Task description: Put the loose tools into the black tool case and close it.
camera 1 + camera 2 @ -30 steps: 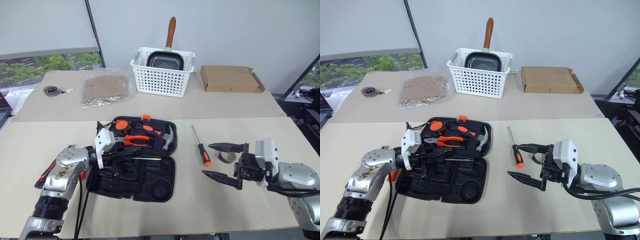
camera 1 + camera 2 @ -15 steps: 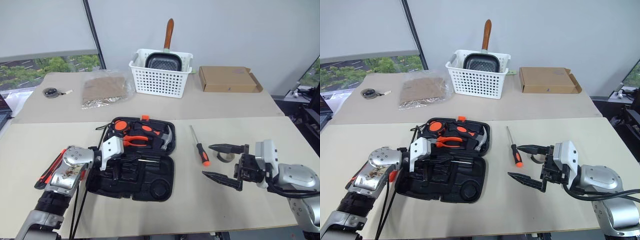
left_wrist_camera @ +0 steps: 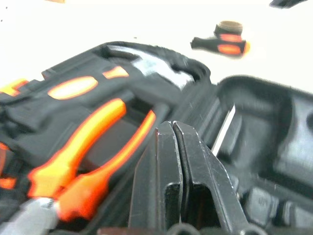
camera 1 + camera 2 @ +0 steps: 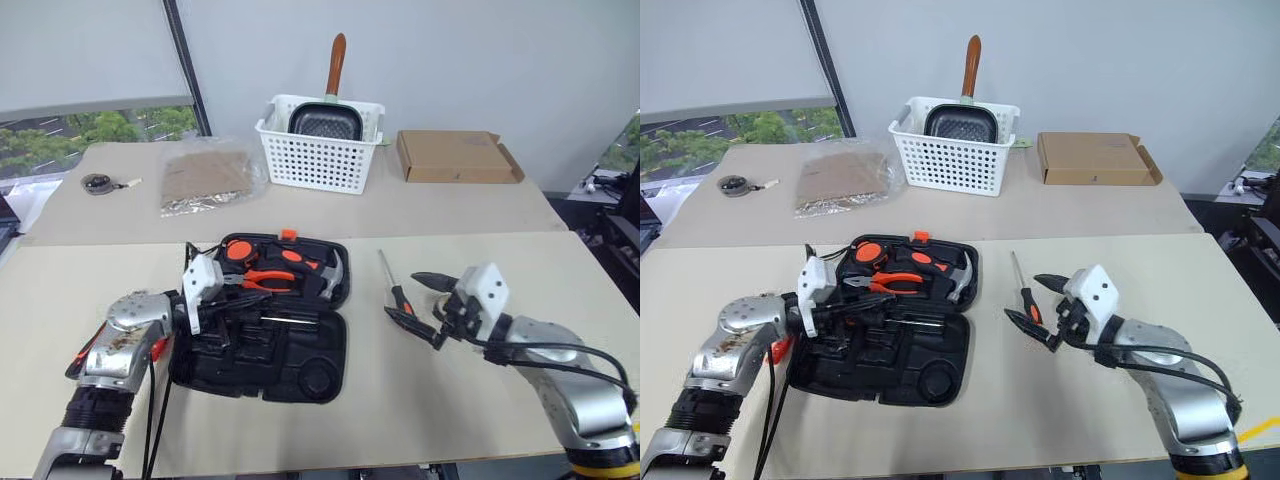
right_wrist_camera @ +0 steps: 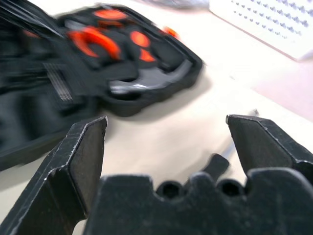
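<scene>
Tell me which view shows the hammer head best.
The right wrist view: the grey hammer head lies unobstructed in the case. Both eye views show it small at the case's edge; the left wrist view shows it blurred.

The black tool case (image 4: 890, 325) lies open on the table (image 4: 1060, 420), pliers (image 4: 885, 283) and hammer (image 4: 958, 280) inside. The right gripper (image 4: 1038, 303) (fingers spread wide) straddles a screwdriver (image 4: 1023, 292). The left gripper (image 4: 878, 305), fingers together, hovers over the case.

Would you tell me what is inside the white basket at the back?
The white basket holds a dark square pan, its brown handle sticking up. The pan covers whatever lies beneath it.
</scene>
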